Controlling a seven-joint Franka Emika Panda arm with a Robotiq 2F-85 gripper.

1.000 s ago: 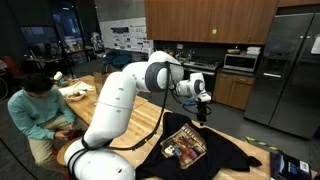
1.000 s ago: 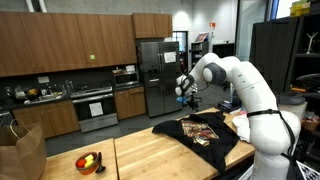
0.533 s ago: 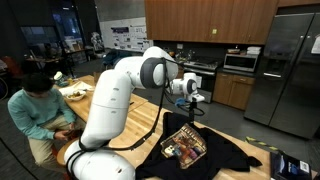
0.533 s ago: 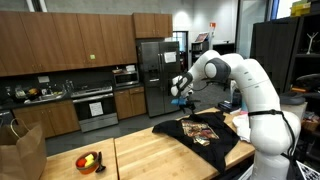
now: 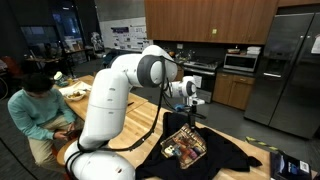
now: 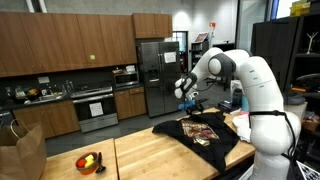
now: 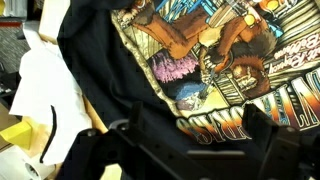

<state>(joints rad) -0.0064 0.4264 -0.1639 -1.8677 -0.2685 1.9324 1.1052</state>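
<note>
Exterior view, arm: the white Panda arm reaches over the wooden table point(image 5: 135, 108), its gripper point(image 5: 191, 108) pointing down.
Exterior view, jaws: spread apart and empty, hanging in the air above the cloth.
Exterior view, thing below: a black T-shirt point(image 5: 222, 152) lies spread flat on the table, its printed graphic point(image 5: 185, 146) facing up, just under the gripper and not touching it.
Exterior view, surroundings: a seated person point(image 5: 36, 108) at the left side of the table.
Exterior view, opposite side: the gripper point(image 6: 190, 103) hovers clear above the far edge of the black T-shirt point(image 6: 190, 138), which rests on the table point(image 6: 150, 155).
Exterior view, elsewhere: a fruit bowl point(image 6: 90, 161) sits well apart from the shirt; a refrigerator point(image 6: 155, 75) stands behind.
Wrist view, jaws: the gripper point(image 7: 190, 122) is released, its dark fingers point(image 7: 128, 130) wide apart with nothing between them.
Wrist view, below: the black T-shirt point(image 7: 100, 60) fills the frame, graphic point(image 7: 215, 50) beneath the jaws; white material point(image 7: 45, 90) lies beside the shirt's edge.
</note>
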